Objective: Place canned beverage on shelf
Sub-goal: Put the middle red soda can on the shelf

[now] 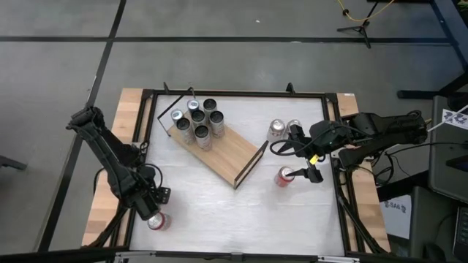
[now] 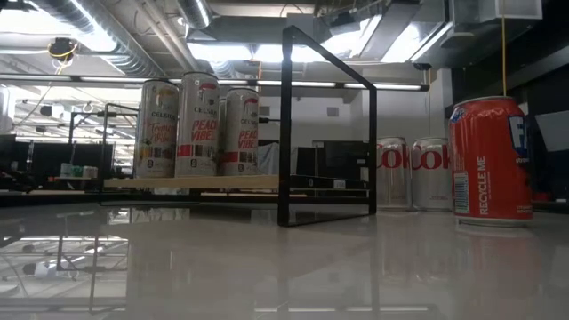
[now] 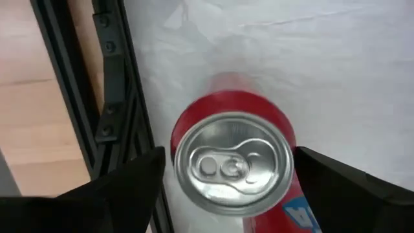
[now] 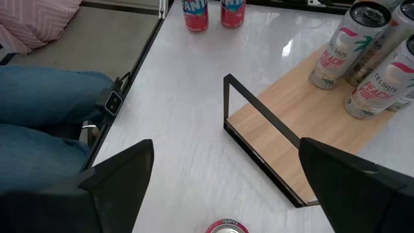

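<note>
We're poised over two cans at once here. Our left gripper (image 1: 155, 216) hangs at the near-left corner of the white table (image 1: 219, 212), fingers spread either side of an upright red aluminium can (image 3: 233, 165) but not yet pressing on it. Our right gripper (image 1: 307, 174) hovers with fingers wide apart well above a second red can (image 1: 284, 176), beside two silver cola cans (image 1: 284, 128). The light-brown wooden shelf on its thin black frame (image 1: 227, 150) lies slantwise mid-table, with seven tall slim cans (image 1: 197, 121) clustered at its far-left end and the near end bare. The risks as we read them: the left can sits close against the black table rail (image 3: 113, 97), so an off-centre squeeze could tip it, and the shelf's upright end loop (image 4: 259, 123) stands between the right can and the free board, ready to snag a low carry.
</note>
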